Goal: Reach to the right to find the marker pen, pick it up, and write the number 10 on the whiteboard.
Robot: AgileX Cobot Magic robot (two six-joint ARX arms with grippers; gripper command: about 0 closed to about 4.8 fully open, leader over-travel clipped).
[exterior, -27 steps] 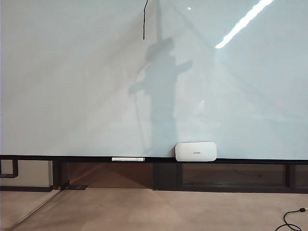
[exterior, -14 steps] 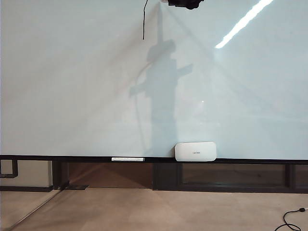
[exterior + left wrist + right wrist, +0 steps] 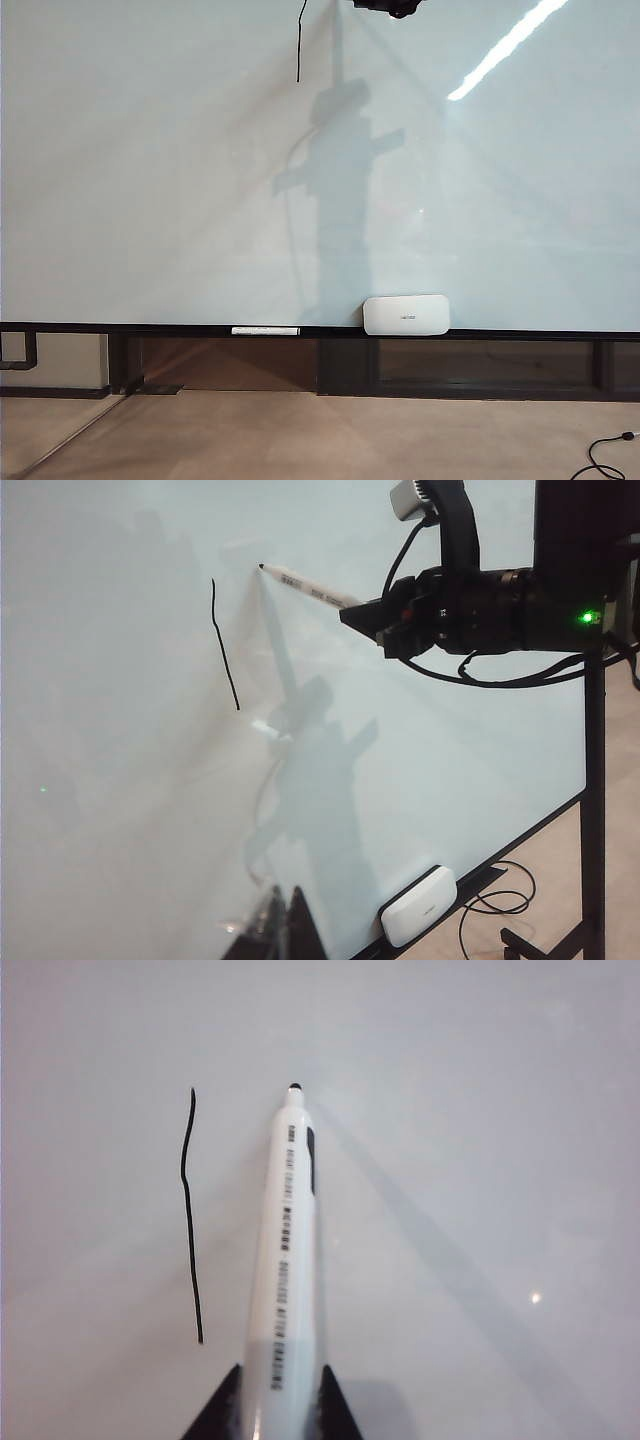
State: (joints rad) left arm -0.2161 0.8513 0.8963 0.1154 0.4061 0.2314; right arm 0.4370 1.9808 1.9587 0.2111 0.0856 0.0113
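Right gripper (image 3: 278,1400) is clamped on the pen (image 3: 285,1260), jaws narrow around the barrel. It sits high on the whiteboard (image 3: 150,200), at 12 o'clock in the exterior view, mostly cut off by the frame edge. The pen tip looks to be at or just off the glass, just beside the stroke (image 3: 190,1220), on its 3 o'clock side. Left gripper is shut and empty.

The 10 is half done: the "1" is drawn, no zero yet.

Risks:
- The zero may start too close to the stroke and merge with it. The gap is already small.
- Contact is unclear on glossy board. Too light gives skips, too hard makes the tip drag or the pen slip in the jaws.
- The pen is long and held at the back end, so any wrist wobble gets amplified. The stroke is already wavy.
- Working at the top of the board, the zero may run out of reach.

Count: 1 pen in the gripper, 1 stroke, 1 eraser (image 3: 406,314) on the rail (image 3: 100,327) at 6 o'clock, and 1 white stick (image 3: 266,330) on the rail left of it, possibly a second pen.
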